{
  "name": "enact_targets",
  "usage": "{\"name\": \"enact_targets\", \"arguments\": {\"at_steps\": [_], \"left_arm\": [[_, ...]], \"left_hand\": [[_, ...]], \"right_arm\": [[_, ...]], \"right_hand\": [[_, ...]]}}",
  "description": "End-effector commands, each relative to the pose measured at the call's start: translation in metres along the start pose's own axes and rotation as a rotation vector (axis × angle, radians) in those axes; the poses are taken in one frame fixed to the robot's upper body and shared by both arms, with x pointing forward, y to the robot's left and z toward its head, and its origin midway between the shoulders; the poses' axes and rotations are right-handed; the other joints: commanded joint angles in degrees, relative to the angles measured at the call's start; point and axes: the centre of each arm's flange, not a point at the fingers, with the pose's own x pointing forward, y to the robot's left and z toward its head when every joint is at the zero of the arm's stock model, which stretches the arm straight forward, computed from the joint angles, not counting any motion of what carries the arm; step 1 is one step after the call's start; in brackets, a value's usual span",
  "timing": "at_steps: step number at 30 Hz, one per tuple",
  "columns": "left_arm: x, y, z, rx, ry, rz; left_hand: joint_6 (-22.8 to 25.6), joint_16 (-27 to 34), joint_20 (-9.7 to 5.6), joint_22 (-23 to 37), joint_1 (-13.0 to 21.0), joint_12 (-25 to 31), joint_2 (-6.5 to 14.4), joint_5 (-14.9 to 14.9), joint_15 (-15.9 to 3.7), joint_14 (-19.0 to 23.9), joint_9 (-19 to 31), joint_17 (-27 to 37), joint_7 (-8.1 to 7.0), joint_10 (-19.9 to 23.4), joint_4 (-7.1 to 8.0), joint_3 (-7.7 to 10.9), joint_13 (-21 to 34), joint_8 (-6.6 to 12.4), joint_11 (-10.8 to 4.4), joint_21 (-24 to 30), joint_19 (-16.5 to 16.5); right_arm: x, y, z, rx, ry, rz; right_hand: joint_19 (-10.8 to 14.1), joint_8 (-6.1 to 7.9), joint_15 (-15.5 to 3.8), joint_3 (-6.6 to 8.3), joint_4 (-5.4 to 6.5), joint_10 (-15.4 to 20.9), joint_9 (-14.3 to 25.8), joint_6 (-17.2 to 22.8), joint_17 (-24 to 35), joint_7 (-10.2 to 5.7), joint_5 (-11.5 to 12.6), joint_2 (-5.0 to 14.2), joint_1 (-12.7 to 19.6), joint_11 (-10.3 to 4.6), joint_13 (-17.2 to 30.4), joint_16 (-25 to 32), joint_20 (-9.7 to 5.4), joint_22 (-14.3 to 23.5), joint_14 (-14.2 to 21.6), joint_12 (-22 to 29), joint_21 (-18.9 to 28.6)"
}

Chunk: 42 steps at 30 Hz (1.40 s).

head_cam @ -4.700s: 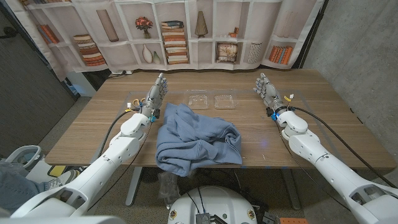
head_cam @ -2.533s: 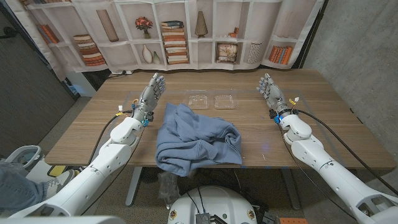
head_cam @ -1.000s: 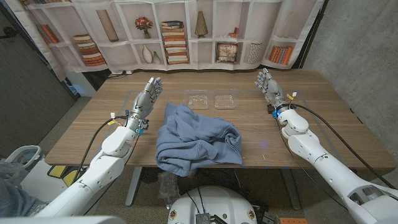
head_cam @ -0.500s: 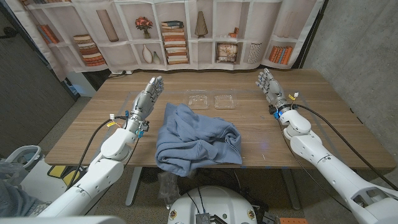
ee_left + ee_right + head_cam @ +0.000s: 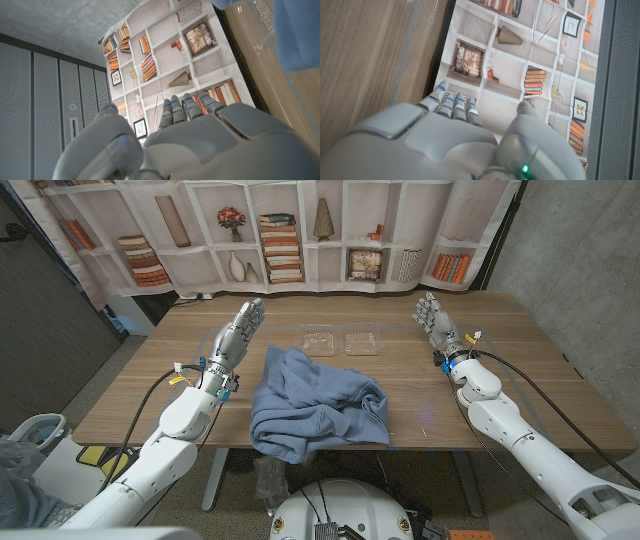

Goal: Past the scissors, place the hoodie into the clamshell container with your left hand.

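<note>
A crumpled blue hoodie [image 5: 315,405] lies at the table's front middle, its lower hem hanging over the near edge. Beyond it sits a clear clamshell container [image 5: 340,341], open with both halves side by side. My left hand [image 5: 238,338] is raised left of the hoodie, fingers straight and apart, holding nothing and apart from the cloth. My right hand [image 5: 437,328] stands open at the right, level with the container. The left wrist view shows my left hand [image 5: 190,130] with a piece of the hoodie [image 5: 300,30] beside it. I cannot make out the scissors near my left hand.
A backdrop printed with bookshelves [image 5: 280,240] hangs behind the wooden table [image 5: 500,330]. A grey concrete wall stands to the right. Bare wood lies between the hoodie and my right arm.
My left arm has drawn back and out to the left, away from the hoodie's edge, hand still open. My right hand has barely shifted. Hoodie and container have not moved.
</note>
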Motion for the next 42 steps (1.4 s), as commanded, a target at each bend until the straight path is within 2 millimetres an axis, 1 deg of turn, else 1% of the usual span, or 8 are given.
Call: {"name": "enact_targets", "arguments": {"at_steps": [1, 5, 6, 14, 23, 26, 28, 42], "left_arm": [[-0.004, -0.003, 0.003, 0.022, -0.038, -0.029], [-0.006, -0.005, 0.003, 0.025, -0.042, -0.04], [-0.007, -0.005, 0.003, 0.028, -0.042, -0.043], [-0.011, -0.006, 0.003, 0.042, -0.053, -0.054], [-0.015, -0.007, 0.007, 0.06, -0.082, -0.08], [-0.016, -0.006, 0.009, 0.067, -0.093, -0.1], [-0.016, -0.005, 0.01, 0.071, -0.102, -0.111], [-0.018, -0.009, 0.02, 0.17, -0.101, -0.16]], "left_hand": [[0.6, 0.0, 0.05, 0.3, 0.7, -0.1, 0.0, 0.6, 0.05, 0.7, 0.2, 0.1, 0.01, 0.7, -0.19, -0.09, 0.2, -0.02, 0.08, -0.3, 0.3], [0.7, 0.0, 0.05, 0.3, 0.7, -0.1, -0.1, 0.6, 0.09, 0.9, 0.2, 0.1, -0.01, 0.9, -0.23, -0.17, 0.2, -0.03, 0.25, -0.3, 0.5], [0.8, 0.0, 0.06, 0.3, 0.8, -0.1, -0.1, 0.6, 0.08, 0.9, 0.2, 0.1, 0.02, 1.0, -0.25, -0.21, 0.2, -0.03, 0.02, -0.3, 0.5], [1.2, 0.0, 0.1, 0.3, 0.9, -0.1, -0.1, 0.6, 0.05, 1.3, 0.2, 0.1, -0.08, 1.3, -0.3, -0.33, 0.2, 0.02, 0.04, -0.3, 0.8], [1.3, 0.0, 0.11, 0.3, 1.0, -0.1, -0.2, 0.7, 0.02, 1.5, 0.2, 0.1, -0.16, 1.6, -0.38, -0.44, 0.2, -0.01, 0.12, -0.4, 0.9], [1.4, -0.2, 0.15, 0.3, 1.2, -0.2, -0.3, 0.7, 0.12, 1.1, 0.2, 0.1, -0.09, 1.5, -0.48, -0.52, 0.3, -0.07, 0.38, -0.5, 0.9], [1.4, -0.3, 0.16, 0.3, 1.3, -0.3, -0.4, 0.7, 0.13, 1.1, 0.2, 0.1, -0.11, 1.3, -0.56, -0.56, 0.3, -0.1, 0.1, -0.6, 0.9], [1.6, -0.5, 0.56, 0.2, 2.3, -0.5, -1.1, 1.0, -0.01, 0.9, 0.2, 0.1, -0.27, 1.3, -1.31, -0.8, 0.3, -0.14, 0.23, -1.0, 0.6]], "right_arm": [[0.0, -0.001, -0.001, -0.004, 0.005, -0.006], [0.0, -0.002, 0.0, -0.004, 0.001, -0.008], [0.0, -0.002, 0.0, -0.002, 0.001, -0.011], [0.0, -0.001, -0.001, -0.001, 0.002, -0.02], [0.002, 0.002, 0.0, -0.001, -0.003, -0.021], [0.002, 0.004, 0.0, 0.003, -0.004, -0.023], [0.002, 0.005, 0.0, -0.001, -0.005, -0.019], [0.005, 0.008, 0.0, 0.002, -0.008, -0.019]], "right_hand": [[0.4, -0.17, 0.18, 0.11, -0.29, 0.1, 0.2, 0.3, 0.2, 0.1, -0.2, 0.44, 0.4, 0.07, 0.3, -0.2, 0.06, 0.2, 0.2, -0.2, -0.1], [0.4, -0.18, 0.19, 0.1, -0.33, 0.1, 0.2, 0.3, 0.2, 0.08, -0.3, 0.46, 0.4, 0.0, 0.3, -0.2, 0.06, 0.2, 0.2, -0.2, -0.2], [0.4, -0.18, 0.19, 0.09, -0.34, 0.1, 0.2, 0.3, 0.2, 0.09, -0.3, 0.46, 0.4, 0.0, 0.3, -0.2, 0.05, 0.2, 0.2, -0.2, -0.2], [0.5, -0.17, 0.17, 0.05, -0.41, 0.1, 0.2, 0.4, 0.2, 0.09, -0.3, 0.5, 0.4, 0.05, 0.3, -0.2, 0.07, 0.2, 0.2, -0.2, -0.4], [0.5, -0.19, 0.15, 0.02, -0.47, 0.2, 0.2, 0.4, 0.2, 0.12, -0.4, 0.56, 0.4, 0.09, 0.3, -0.2, 0.07, 0.2, 0.2, -0.2, -0.6], [0.6, -0.2, 0.18, 0.01, -0.49, 0.2, 0.2, 0.3, 0.2, 0.07, -0.4, 0.58, 0.4, 0.02, 0.3, -0.2, 0.06, 0.2, 0.2, -0.2, -0.7], [0.6, -0.2, 0.18, 0.0, -0.51, 0.2, 0.2, 0.4, 0.2, 0.09, -0.4, 0.59, 0.4, 0.05, 0.3, -0.2, 0.06, 0.2, 0.2, -0.2, -0.7], [0.7, -0.2, 0.21, -0.05, -0.62, 0.1, 0.2, 0.4, 0.2, 0.02, -0.4, 0.65, 0.4, -0.05, 0.3, -0.2, 0.07, 0.2, 0.2, -0.3, -1.1]]}}
